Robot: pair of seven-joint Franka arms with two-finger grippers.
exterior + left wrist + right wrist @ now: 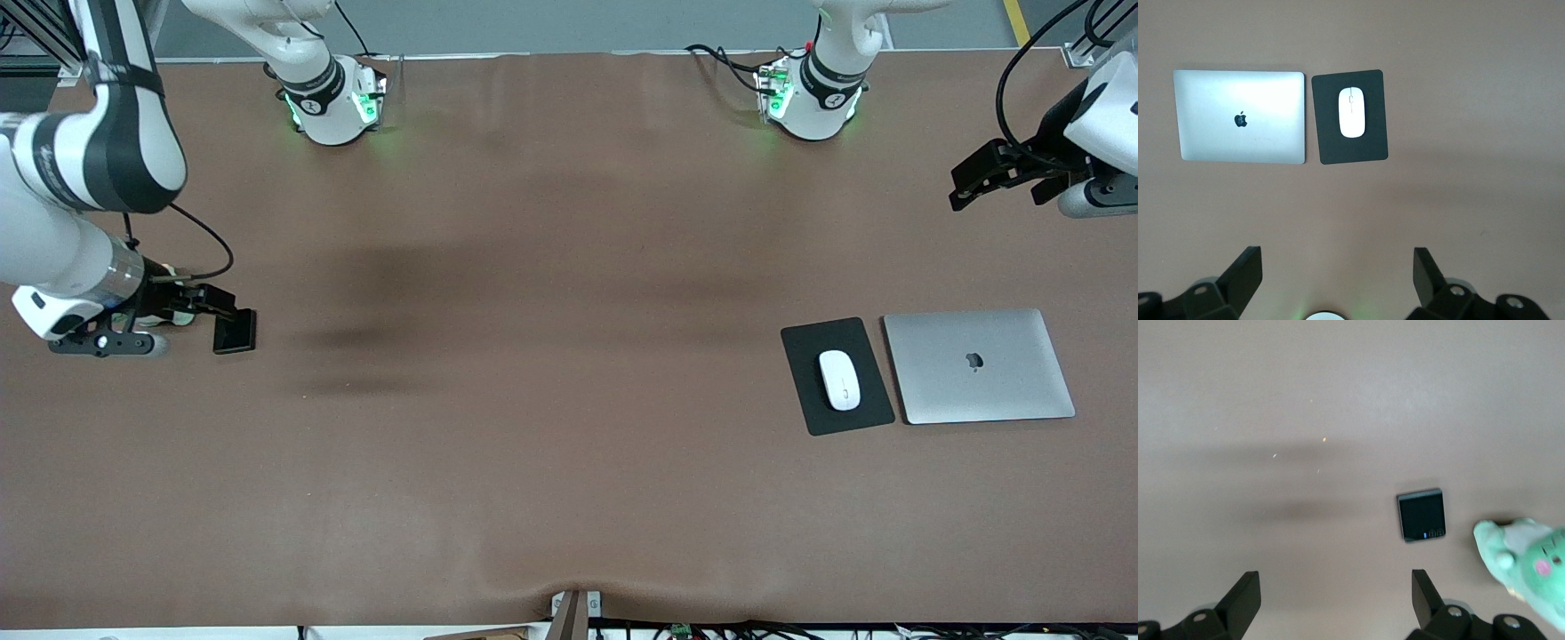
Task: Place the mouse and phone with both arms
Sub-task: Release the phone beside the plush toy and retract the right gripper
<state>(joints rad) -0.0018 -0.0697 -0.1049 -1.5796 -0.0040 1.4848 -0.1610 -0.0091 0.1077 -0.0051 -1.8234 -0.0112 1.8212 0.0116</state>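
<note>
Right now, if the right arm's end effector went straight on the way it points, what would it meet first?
Probably bare tabletop. The right end effector, open, frames empty brown surface; the phone lies off its line, though depth is unclear.

The brown cloth-covered counter (551,462) carries 4 things directly: a closed silver laptop (978,365) beside a dark grey rectangular mat (805,351) toward the left arm's end, a nearly square black phone (236,332) beside a mint-green plush toy (1528,570) toward the right arm's end.
</note>
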